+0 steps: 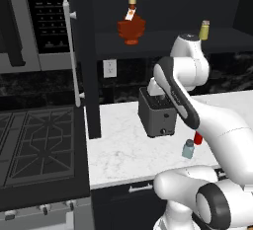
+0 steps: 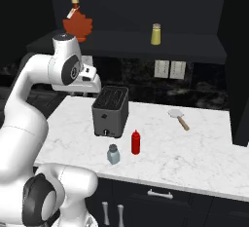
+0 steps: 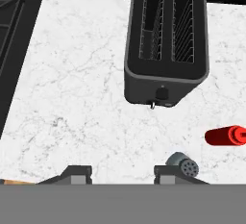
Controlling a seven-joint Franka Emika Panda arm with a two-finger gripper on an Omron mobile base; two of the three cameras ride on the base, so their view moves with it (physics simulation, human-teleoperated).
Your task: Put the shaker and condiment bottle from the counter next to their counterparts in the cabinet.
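My pincer (image 3: 122, 172) hangs high over the counter (image 3: 72, 98), its two dark fingertips (image 3: 79, 172) standing well apart with nothing between them. Below me the counter is white marble-look stone with faint grey veins, smooth and flat. From the hand view I look straight down on the toaster (image 3: 166, 40), a dark grey box with rounded corners, two ribbed slots on top and a small knob on its front face. The shaker (image 3: 183, 164) shows me its round dark grey cap dotted with holes, just beside my right-hand fingertip in that view but far below it, on the stone. The condiment bottle (image 3: 226, 136) is a slim red cylinder seen lengthwise, off to the side of the shaker. The right base view gives their upright shapes: the shaker (image 2: 113, 154) is short, pale blue-grey and translucent, and the condiment bottle (image 2: 136, 142) has a pointed nozzle; both stand near each other in front of the toaster (image 2: 110, 111). That view also shows a wooden-handled spatula (image 2: 178, 118) lying farther along the counter, and the cabinet (image 2: 126, 43) shelf holding a maple-leaf-shaped amber syrup bottle (image 2: 77, 24) and a yellow shaker (image 2: 155, 34), well apart. The left base view shows the long white bar handle (image 1: 71, 51) on the open door.
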